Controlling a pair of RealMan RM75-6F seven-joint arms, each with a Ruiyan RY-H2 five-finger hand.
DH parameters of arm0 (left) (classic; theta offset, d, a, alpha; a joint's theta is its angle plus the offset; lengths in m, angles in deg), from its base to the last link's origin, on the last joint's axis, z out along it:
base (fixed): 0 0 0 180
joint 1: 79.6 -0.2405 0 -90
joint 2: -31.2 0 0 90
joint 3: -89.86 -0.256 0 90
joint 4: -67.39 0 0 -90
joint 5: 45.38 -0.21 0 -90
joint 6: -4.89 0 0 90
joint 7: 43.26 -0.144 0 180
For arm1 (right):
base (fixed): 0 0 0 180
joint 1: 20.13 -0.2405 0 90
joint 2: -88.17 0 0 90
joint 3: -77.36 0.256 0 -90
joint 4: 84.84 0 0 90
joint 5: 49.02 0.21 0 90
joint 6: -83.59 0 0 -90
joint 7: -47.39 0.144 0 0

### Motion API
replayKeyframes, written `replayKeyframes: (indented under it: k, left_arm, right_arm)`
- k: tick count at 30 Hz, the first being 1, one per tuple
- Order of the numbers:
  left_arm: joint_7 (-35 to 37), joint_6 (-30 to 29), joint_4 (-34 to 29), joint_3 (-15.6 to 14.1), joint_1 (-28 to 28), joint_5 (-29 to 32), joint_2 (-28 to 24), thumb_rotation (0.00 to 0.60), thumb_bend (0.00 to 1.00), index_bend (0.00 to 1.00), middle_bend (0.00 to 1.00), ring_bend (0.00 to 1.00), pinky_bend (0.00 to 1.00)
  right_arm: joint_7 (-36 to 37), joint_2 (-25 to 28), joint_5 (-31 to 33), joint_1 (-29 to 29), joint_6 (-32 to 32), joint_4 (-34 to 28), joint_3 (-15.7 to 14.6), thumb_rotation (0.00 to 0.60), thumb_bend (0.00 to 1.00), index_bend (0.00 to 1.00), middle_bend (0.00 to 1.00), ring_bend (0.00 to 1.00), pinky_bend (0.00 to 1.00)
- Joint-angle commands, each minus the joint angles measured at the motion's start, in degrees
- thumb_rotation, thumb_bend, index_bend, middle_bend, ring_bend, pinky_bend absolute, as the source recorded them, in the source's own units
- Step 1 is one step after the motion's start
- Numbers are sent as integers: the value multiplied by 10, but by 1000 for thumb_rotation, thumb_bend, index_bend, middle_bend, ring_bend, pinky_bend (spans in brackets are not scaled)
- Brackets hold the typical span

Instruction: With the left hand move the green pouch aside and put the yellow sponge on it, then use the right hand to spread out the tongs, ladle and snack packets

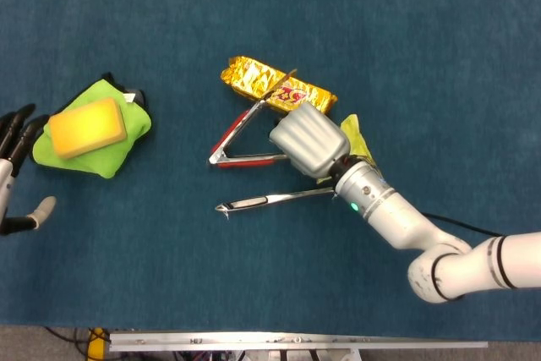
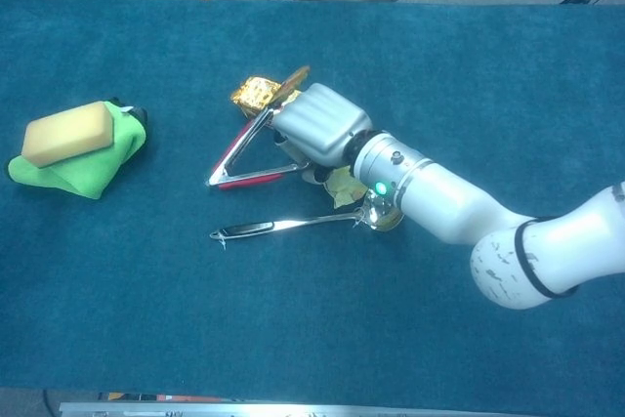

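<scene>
Only head view shows left hand [image 1: 15,166], fingers [image 1: 19,128] spread.
</scene>
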Motion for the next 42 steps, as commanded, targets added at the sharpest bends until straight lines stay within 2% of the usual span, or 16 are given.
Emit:
replayKeyframes:
  k: [1, 9, 17, 25, 36, 42]
  left_arm:
    - [-3, 4, -1, 0, 1, 3, 0, 600, 265, 0, 0, 0, 150]
    - [-17, 15, -6, 4, 8, 13, 2, 600, 265, 0, 0, 0, 150]
    - [-34, 26, -14, 8, 16, 18, 7, 600, 266, 0, 0, 0, 150]
    - [-48, 29, -23, 9, 18, 25, 6, 600, 265, 0, 0, 0, 150]
    - [-66, 32, -34, 9, 22, 29, 5, 600, 265, 0, 0, 0, 150]
    - [-76, 33, -42, 10, 23, 32, 2, 600, 265, 0, 0, 0, 150]
  right_arm:
    - [22, 22, -20, 9, -5, -27, 3, 600, 204, 705, 614, 647, 799]
    - [87, 101, -89, 42, -18, -119, -22, 600, 202, 705, 614, 648, 799]
    - [147, 152, -171, 70, -35, -170, -47, 600, 202, 705, 615, 648, 799]
    - [198, 182, -236, 95, -55, -198, -61, 600, 200, 705, 616, 648, 799]
    - [256, 209, -288, 117, -37, -216, -93, 600, 198, 705, 616, 648, 799]
    - [297, 220, -310, 130, -43, -224, -98, 600, 198, 705, 616, 648, 799]
